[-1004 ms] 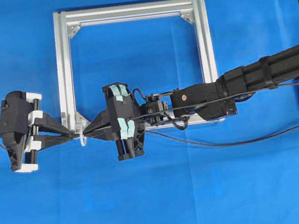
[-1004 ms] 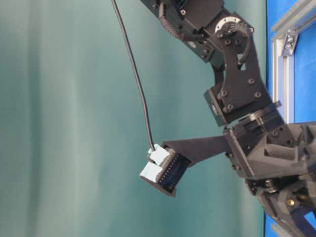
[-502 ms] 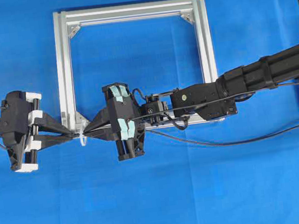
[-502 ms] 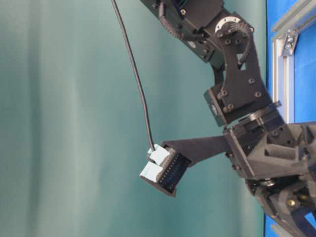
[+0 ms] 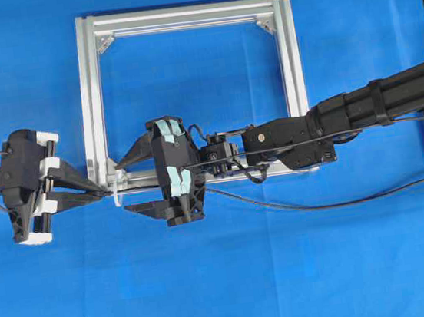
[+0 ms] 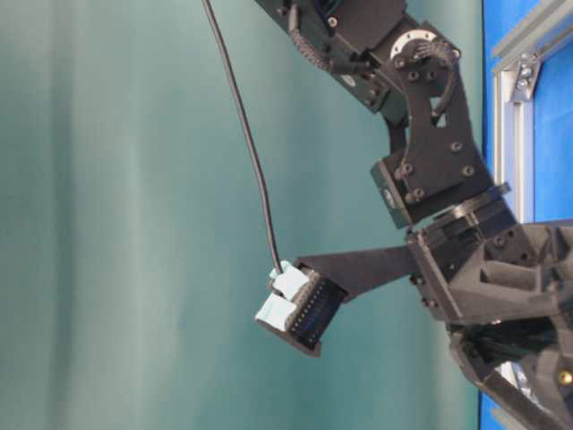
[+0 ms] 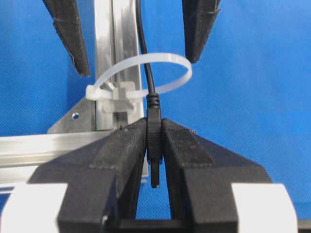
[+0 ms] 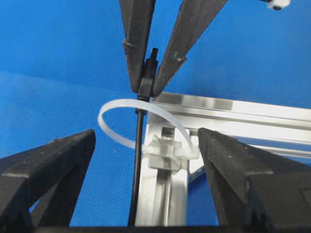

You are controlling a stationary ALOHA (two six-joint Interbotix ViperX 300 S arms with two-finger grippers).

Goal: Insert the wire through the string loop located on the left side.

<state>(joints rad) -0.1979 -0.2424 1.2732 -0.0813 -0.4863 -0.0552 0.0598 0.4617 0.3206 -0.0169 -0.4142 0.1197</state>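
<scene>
At the lower left corner of the silver aluminium frame (image 5: 91,104) we find the string loop (image 7: 146,73), a white tie fixed to the frame's post. We see the wire (image 8: 138,160) passing through it; its plug (image 7: 153,141) is clamped between the closed jaws of the left gripper (image 7: 153,145). The right gripper (image 5: 130,185) has its jaws spread wide, one finger either side of the wire, touching nothing. The blue table cover (image 5: 227,280) lies under everything. In the table-level view the right arm (image 6: 430,161) blocks most of the scene; we cannot quite make out the loop there. No readable writing appears; pale tape patches (image 5: 168,129) on the right wrist look blank.
</scene>
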